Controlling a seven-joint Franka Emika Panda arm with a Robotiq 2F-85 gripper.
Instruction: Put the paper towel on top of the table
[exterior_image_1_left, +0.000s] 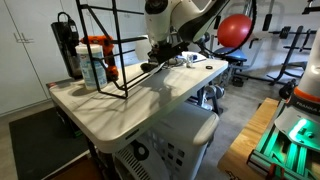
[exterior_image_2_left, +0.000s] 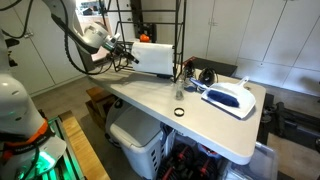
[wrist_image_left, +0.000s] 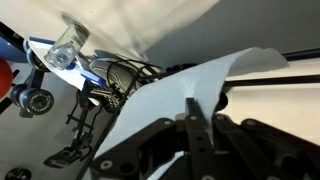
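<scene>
Dark fingers (wrist_image_left: 140, 150) fill the bottom of the wrist view, closed on the paper towel (wrist_image_left: 195, 95). Its white sheet rises between the 2 fingers and spreads up and away from them.

Item 1, grasp: in an exterior view the fingers (exterior_image_2_left: 127, 50) hold the left end of the paper towel (exterior_image_2_left: 155, 57). The sheet hangs draped over a bar of the wire rack (exterior_image_2_left: 150, 20).

Item 2, location: the paper towel is over the middle of the desk's far long edge. Whether its underside touches the top cannot be told from these views.

Item 3, beyond the fingers: 1 clear bottle (wrist_image_left: 68, 45) shows ahead of the fingers in the wrist view, with a tangle of dark cables near it. In an exterior view the clear bottle (exterior_image_2_left: 180, 88) stands on the desk just past the free end of the sheet.

Item 4, further out: 1 small dark ring (exterior_image_2_left: 179, 112) lies flat on the desk, past the bottle. A blue-and-white object (exterior_image_2_left: 230, 97) rests well apart from the fingers, near the opposite end.

Item 5, below the fingers: a white plastic bin (exterior_image_2_left: 135, 140) sits under the desk edge. In an exterior view the wire rack (exterior_image_1_left: 105, 45) stands on the desk (exterior_image_1_left: 110, 110), and a red ball (exterior_image_1_left: 236, 30) is behind the arm.
</scene>
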